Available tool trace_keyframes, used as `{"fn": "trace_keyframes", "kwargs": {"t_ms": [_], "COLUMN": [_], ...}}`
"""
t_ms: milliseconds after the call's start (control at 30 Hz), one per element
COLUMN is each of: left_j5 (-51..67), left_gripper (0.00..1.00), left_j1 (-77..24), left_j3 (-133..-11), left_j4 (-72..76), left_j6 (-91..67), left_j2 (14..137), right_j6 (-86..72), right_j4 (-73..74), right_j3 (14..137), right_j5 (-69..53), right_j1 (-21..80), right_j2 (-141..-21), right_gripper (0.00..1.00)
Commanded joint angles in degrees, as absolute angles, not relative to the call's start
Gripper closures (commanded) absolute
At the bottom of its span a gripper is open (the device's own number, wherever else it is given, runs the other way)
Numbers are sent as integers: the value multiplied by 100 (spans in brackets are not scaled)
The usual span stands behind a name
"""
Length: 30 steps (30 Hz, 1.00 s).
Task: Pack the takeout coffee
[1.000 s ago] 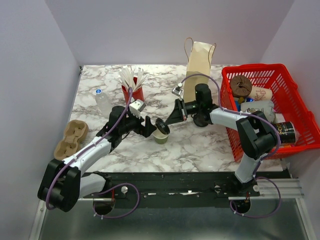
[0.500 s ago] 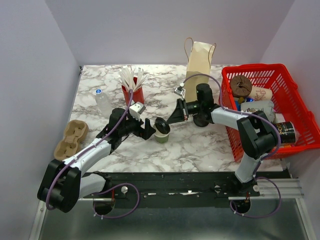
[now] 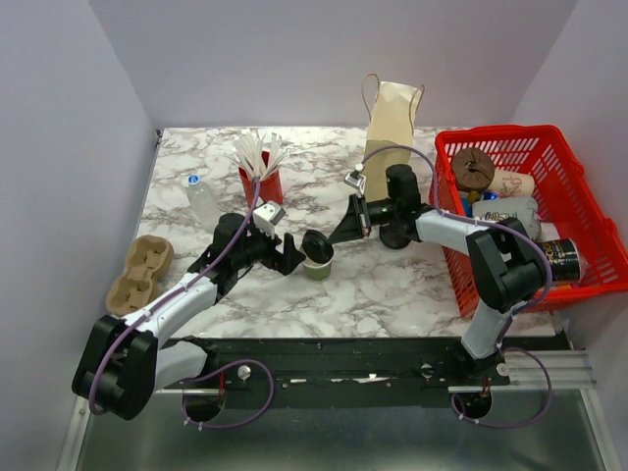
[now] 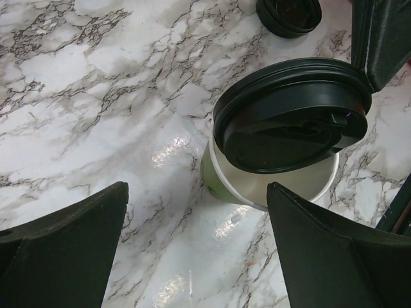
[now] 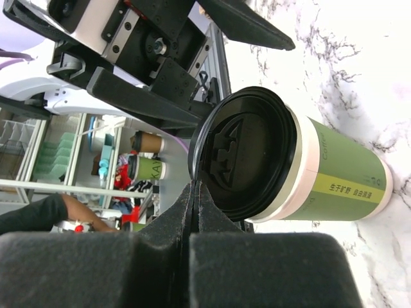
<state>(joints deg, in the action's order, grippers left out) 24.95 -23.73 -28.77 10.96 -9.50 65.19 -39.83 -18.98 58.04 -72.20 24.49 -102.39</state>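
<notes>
The olive-green paper cup (image 3: 316, 268) stands upright on the marble table. In the left wrist view the cup (image 4: 221, 176) shows its cream inside below the black lid (image 4: 292, 115), which lies tilted over its mouth, not seated. My right gripper (image 3: 335, 235) is shut on the lid's rim, its fingertips (image 5: 196, 192) pinching the edge of the lid (image 5: 247, 154) alone. My left gripper (image 4: 199, 256) is open just left of the cup (image 3: 290, 257), with the cup ahead of its fingers and not held.
A loose flat black disc (image 4: 289, 13) lies beyond the cup. A red cup of white sticks (image 3: 260, 175), a clear bottle (image 3: 201, 199) and a cardboard cup carrier (image 3: 137, 275) are to the left. A paper bag (image 3: 392, 123) stands at the back. A red basket (image 3: 589, 267) of items is on the right.
The lid has shifted slightly over the cup's mouth with the right gripper. The left gripper has edged a little closer to the cup.
</notes>
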Motion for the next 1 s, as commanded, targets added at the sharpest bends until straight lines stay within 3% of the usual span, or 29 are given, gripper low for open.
{"fn": "trace_keyframes", "kwargs": {"t_ms": [0,367,733,967], "left_j5": [2505,2575,2742,2874], "left_gripper": [4,4,4,4], "left_j1": [-2373,-2373,-2373,-2364], "left_j3": [-2839,-2830,-2786,-2804], "left_j4": [1178,1195,1327,1397], "left_j6": [-888,-905,-914,-932], "left_j2": [6381,6311,6319,6337], "right_j6": [-3718,-3454,-3068,-2725], "right_j4": [-1618,-1336,-853,-431], "right_j3": [5853,5950,5959,6038], "right_j5": [-6952,-6917,-6680,-6434], "right_j1": [2356,2285,2285,2285], "right_j2": [-10063,-10002,-9914,-9975], "right_gripper": [91,88,70,66]}}
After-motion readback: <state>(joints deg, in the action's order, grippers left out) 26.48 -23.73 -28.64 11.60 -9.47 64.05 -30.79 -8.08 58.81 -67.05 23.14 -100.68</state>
